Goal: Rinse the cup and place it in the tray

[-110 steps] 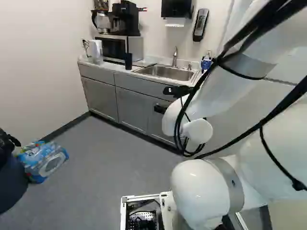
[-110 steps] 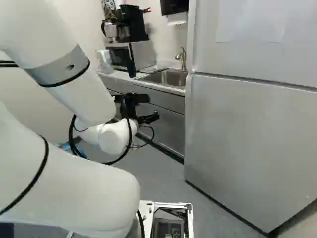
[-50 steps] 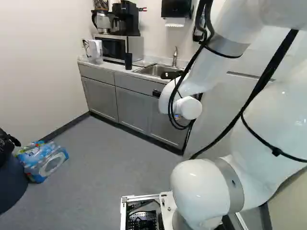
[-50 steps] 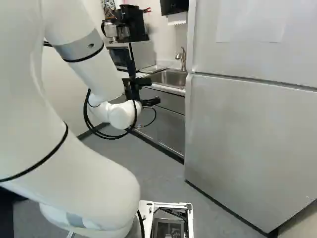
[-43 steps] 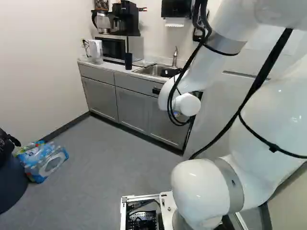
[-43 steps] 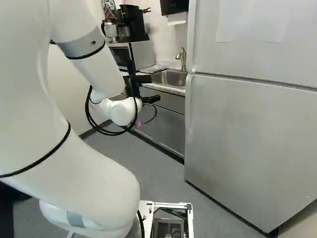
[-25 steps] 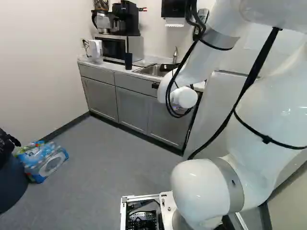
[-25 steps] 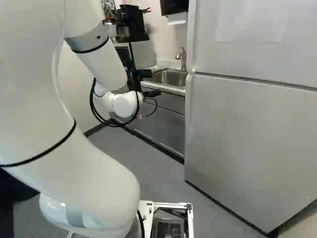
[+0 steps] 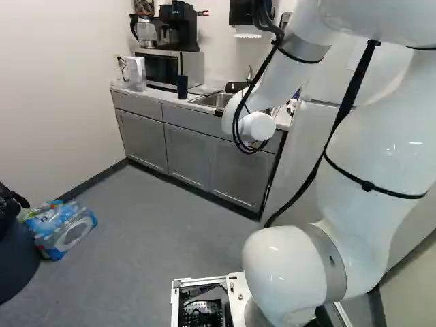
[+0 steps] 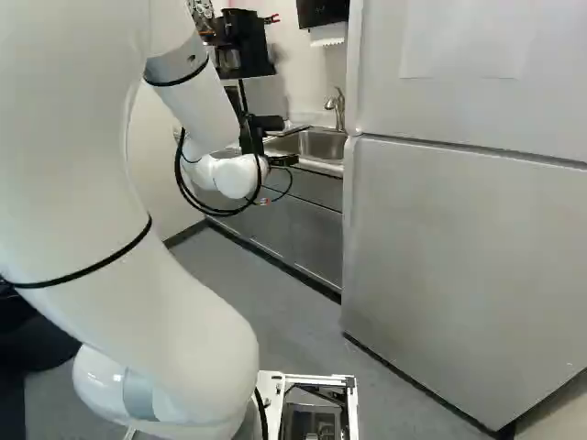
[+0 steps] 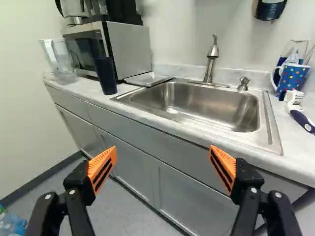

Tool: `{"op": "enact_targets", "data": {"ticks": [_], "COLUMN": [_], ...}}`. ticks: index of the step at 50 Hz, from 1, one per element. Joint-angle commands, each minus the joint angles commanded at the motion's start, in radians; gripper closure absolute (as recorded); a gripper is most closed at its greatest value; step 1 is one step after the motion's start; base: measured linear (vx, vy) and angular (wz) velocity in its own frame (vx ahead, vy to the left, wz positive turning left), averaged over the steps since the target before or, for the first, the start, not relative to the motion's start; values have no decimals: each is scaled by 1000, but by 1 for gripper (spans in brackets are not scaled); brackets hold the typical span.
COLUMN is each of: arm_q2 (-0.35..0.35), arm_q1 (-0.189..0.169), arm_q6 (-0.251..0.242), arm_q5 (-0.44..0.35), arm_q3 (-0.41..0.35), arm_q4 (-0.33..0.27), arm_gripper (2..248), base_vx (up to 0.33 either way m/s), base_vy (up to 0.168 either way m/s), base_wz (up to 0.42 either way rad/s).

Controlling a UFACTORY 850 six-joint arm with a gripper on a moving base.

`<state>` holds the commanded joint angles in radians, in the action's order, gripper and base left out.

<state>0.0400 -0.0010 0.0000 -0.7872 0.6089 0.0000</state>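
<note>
on the counter [image 11: 295, 153], the cup [image 11: 106, 74] stands before the microwave [image 11: 128, 49], the tray [image 11: 147, 79] between microwave and sink [image 11: 211, 105].

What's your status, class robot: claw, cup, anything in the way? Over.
Claw open, empty. Dark cup upright on counter, beside tray. No obstruction seen between claw and cup.

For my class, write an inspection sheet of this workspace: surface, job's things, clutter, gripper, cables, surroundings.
Surface: counter around a metal sink; faucet behind the basin.
Job's things: dark cup upright, outside the tray beside it.
Clutter: pitcher, microwave, spotted mug, brush.
Gripper: open, nothing between its fingers.
Cables: black cables loop beside the arm.
Surroundings: fridge at the right of the right base view; bottle pack on the floor.
</note>
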Motion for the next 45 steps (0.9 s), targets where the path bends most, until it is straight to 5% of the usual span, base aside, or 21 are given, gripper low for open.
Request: {"op": "enact_targets", "data": {"ticks": [45], "arm_q2": [48], "arm_q1": [-32], "arm_q6": [0], "arm_q5": [177], "arm_q3": [154], "arm_q4": [0], "arm_gripper": [3], "base_vx": [0], "base_vy": [0], "base_wz": [0]}}
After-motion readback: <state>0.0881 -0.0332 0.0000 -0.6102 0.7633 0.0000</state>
